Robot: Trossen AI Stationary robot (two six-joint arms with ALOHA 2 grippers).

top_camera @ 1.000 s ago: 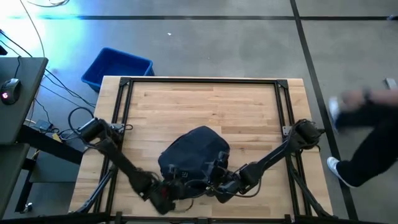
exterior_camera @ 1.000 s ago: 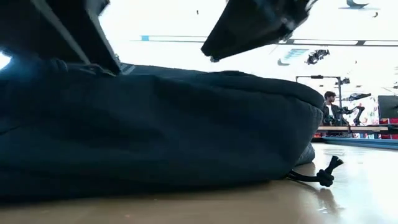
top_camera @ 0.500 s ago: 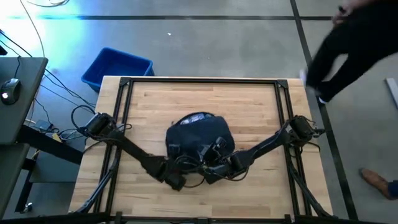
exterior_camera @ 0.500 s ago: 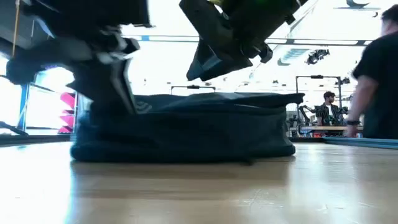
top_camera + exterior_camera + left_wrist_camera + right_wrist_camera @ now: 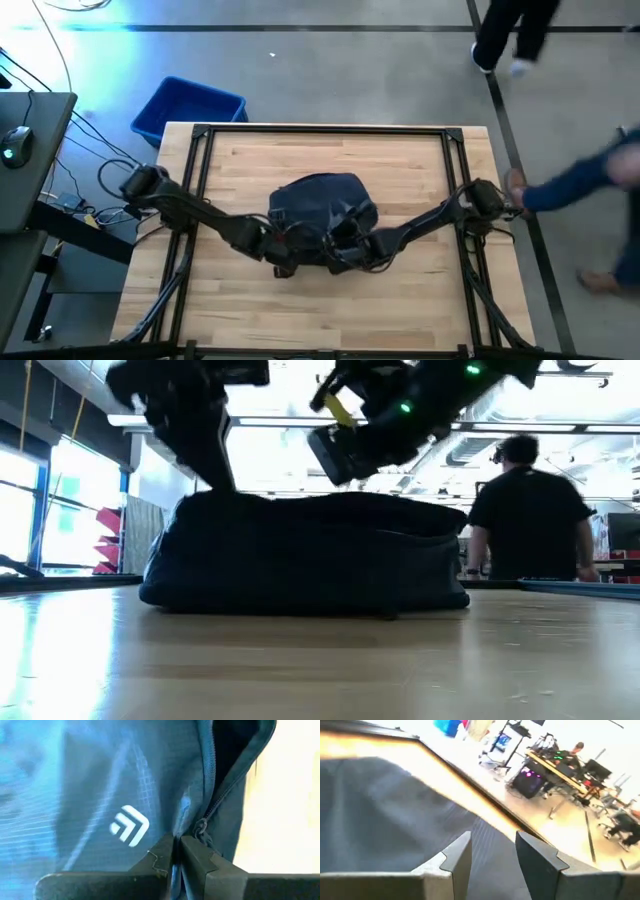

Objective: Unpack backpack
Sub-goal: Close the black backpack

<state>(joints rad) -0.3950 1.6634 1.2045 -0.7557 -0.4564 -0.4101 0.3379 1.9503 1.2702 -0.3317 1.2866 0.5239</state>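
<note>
Left gripper (image 5: 176, 851) pinching shut on fold of backpack (image 5: 322, 208) fabric beside zipper (image 5: 212, 800), partly parted. Backpack lying mid-bench. Right gripper (image 5: 492, 851) hovering over backpack, fingers apart, holding nothing. Nothing unpacked yet; opening and emptying remaining.

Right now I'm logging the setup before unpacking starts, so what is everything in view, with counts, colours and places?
backpack: one, dark navy, table centre, zipper partly open.
table: one, light wood, black frame.
bin: one, blue, on the floor past the table's far left corner.
computer mouse: one, dark, on the side desk at left.
people: two, dark clothes, on the floor right of the table.
left gripper: shut on backpack fabric beside the zipper.
right gripper: open, over the backpack.
</note>
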